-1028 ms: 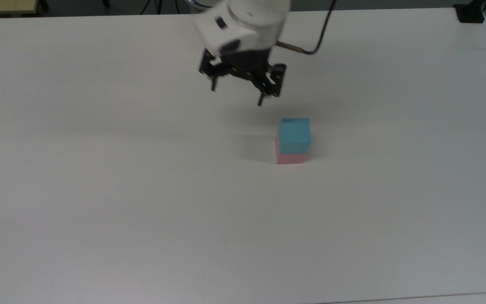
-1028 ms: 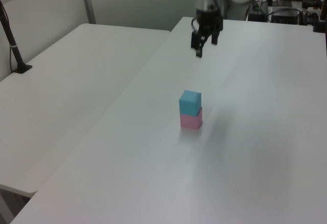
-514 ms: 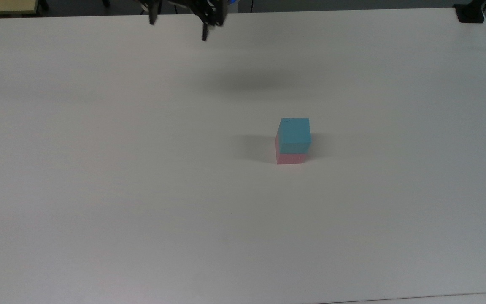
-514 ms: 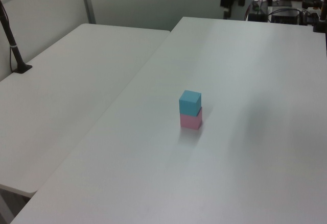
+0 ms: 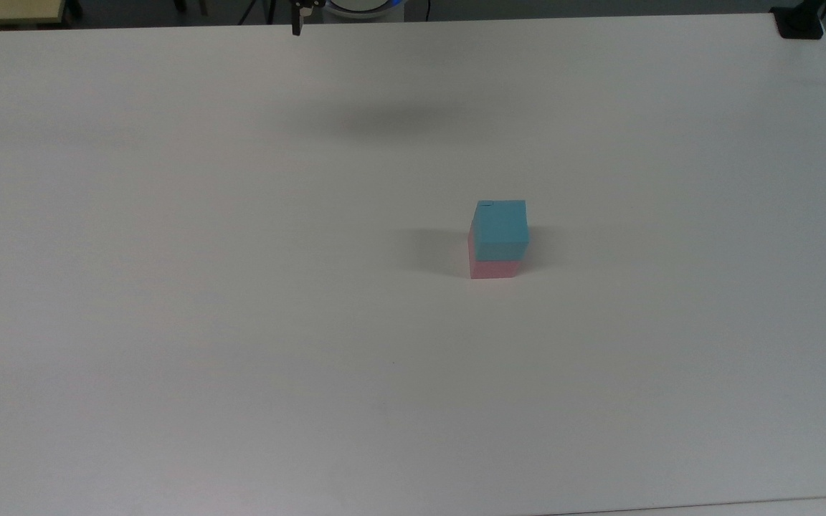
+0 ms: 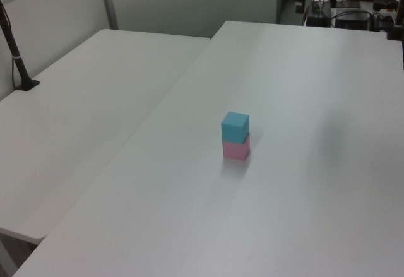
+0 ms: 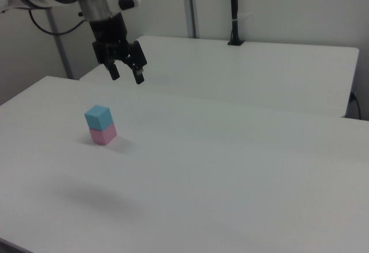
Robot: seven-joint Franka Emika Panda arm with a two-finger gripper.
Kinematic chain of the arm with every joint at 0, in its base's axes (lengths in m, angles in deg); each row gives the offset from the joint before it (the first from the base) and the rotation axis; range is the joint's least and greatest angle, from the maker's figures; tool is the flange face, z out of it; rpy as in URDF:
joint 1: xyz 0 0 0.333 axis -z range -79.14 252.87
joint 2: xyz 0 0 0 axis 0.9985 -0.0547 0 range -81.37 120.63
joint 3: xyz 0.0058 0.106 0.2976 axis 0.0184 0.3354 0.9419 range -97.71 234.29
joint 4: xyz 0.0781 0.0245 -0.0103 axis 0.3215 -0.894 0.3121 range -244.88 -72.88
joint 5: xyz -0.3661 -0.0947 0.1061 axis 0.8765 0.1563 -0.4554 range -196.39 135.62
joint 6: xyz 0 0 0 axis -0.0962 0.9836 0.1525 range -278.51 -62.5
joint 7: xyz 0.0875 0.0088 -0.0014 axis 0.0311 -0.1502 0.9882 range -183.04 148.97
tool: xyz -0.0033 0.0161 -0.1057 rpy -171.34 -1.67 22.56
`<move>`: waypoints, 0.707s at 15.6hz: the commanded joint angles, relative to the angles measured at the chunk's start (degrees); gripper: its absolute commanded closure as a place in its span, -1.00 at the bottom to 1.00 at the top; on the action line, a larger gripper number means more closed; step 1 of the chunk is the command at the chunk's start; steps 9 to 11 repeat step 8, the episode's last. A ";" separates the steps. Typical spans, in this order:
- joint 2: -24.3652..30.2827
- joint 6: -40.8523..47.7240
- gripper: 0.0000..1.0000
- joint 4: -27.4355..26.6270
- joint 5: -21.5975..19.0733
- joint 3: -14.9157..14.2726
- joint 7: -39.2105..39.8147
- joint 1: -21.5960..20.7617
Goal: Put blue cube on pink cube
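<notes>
Blue cube (image 5: 500,228) sits square on top of the pink cube (image 5: 493,267), the pair stacked upright on the white table (image 5: 241,322); the stack's long axis runs straight up, and the blue one is shifted a touch toward the top view's right, leaving a sliver of pink showing along the top view's left side; a small dark mark shows at the far left corner of the blue top face in the top view.

Over in the left view, blue cube (image 6: 235,126) over pink cube (image 6: 236,147), faces flat, edges nearly in line, a soft shadow in front on the table (image 6: 189,226).

Now the right view: the gripper (image 7: 126,74) hangs in the air, fingers (image 7: 138,75) spread apart and holding nothing, tips angled down; the blue cube (image 7: 98,117) and pink cube (image 7: 103,134) stand below the fingers and slightly to the right view's left, well apart from them; a second white table (image 7: 259,74) lies beyond the fingers, with a dark pole (image 7: 234,11) rising from its far edge.
</notes>
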 commanded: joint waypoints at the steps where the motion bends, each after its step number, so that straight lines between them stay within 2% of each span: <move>1: 2.95 -3.06 -1.00 -4.21 -0.93 0.10 1.71 0.84; 11: 2.68 -3.06 -1.00 -3.60 -0.84 0.10 1.63 0.76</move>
